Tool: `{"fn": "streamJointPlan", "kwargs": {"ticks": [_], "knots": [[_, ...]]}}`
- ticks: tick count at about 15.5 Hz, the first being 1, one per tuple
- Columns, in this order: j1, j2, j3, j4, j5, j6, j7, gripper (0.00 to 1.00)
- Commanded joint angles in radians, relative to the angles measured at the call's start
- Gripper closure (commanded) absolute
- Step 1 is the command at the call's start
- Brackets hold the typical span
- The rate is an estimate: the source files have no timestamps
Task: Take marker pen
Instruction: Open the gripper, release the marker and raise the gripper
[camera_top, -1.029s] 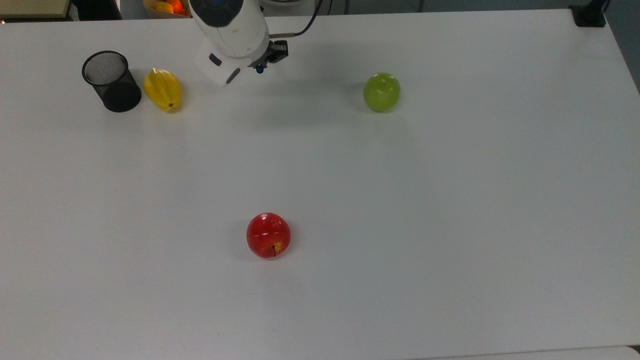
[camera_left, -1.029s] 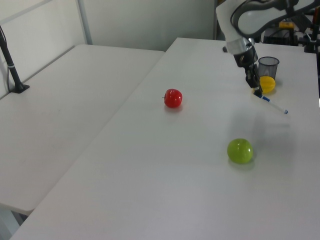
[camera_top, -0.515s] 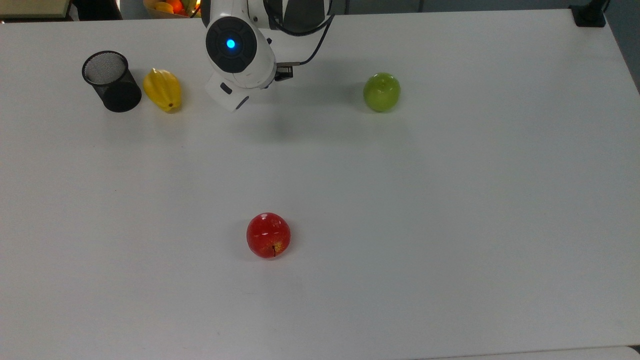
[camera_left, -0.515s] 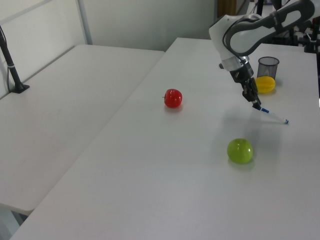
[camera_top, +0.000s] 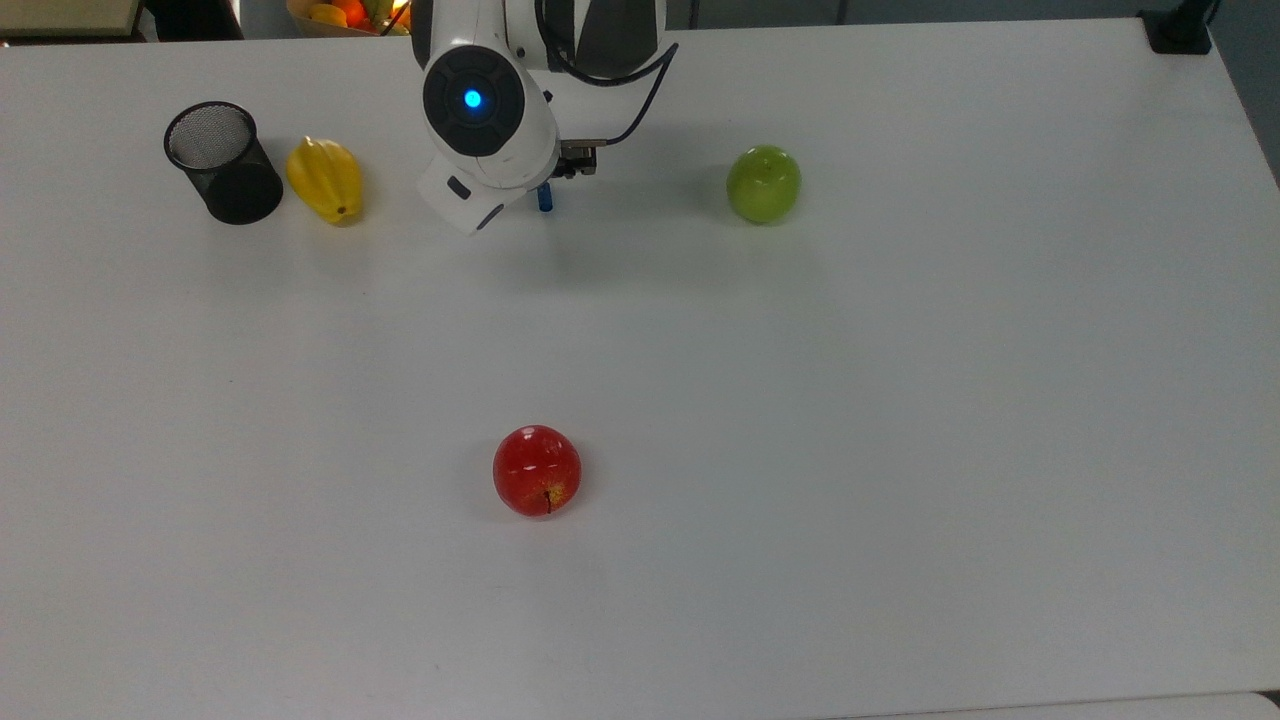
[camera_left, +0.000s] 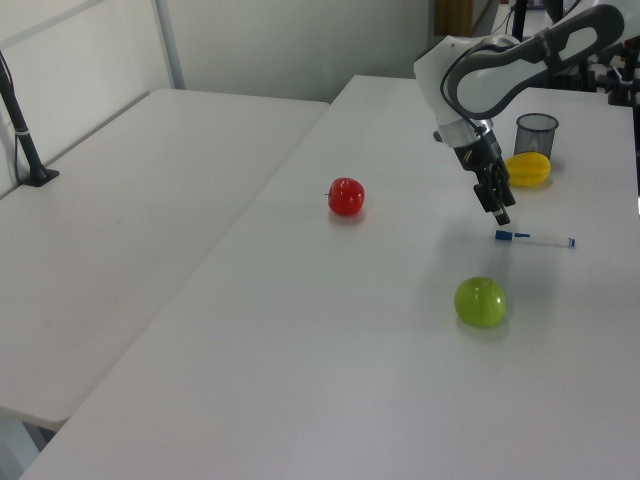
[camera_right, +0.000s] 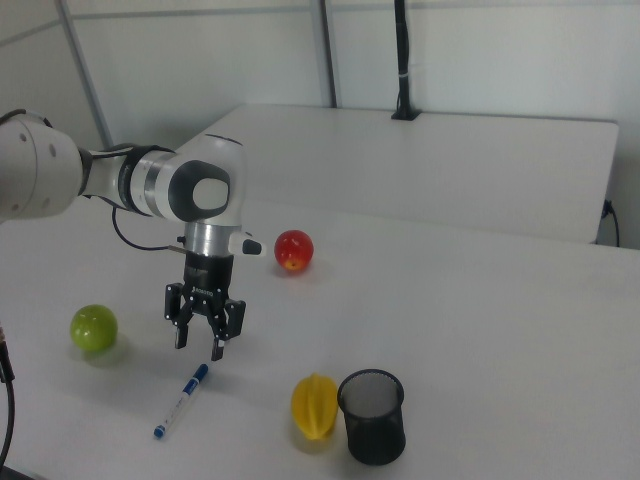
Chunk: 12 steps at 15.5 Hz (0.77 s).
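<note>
The gripper (camera_right: 199, 343) hangs with its jaws spread apart and empty. The marker pen (camera_right: 182, 401) lies flat on the table (camera_right: 480, 320) just below them, untouched.

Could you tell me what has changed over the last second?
The gripper released the marker pen, which dropped from a tilted hold to lie flat on the table; the gripper now hangs open above its blue cap. Both apples, the starfruit and the mesh cup stayed put.

Even overhead light, faint shadows
</note>
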<state>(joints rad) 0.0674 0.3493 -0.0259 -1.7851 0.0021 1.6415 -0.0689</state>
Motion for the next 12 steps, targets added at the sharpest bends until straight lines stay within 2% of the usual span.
{"fn": "streamJointPlan", "kwargs": {"ticks": [1, 6, 12], "knots": [[-0.047, -0.093, 0.024, -0.007, -0.017, 0.021, 0.018, 0.00], [-0.115, -0.234, 0.023, -0.010, -0.005, 0.027, 0.020, 0.00], [-0.130, -0.363, -0.028, -0.028, -0.004, 0.027, 0.003, 0.00]]}}
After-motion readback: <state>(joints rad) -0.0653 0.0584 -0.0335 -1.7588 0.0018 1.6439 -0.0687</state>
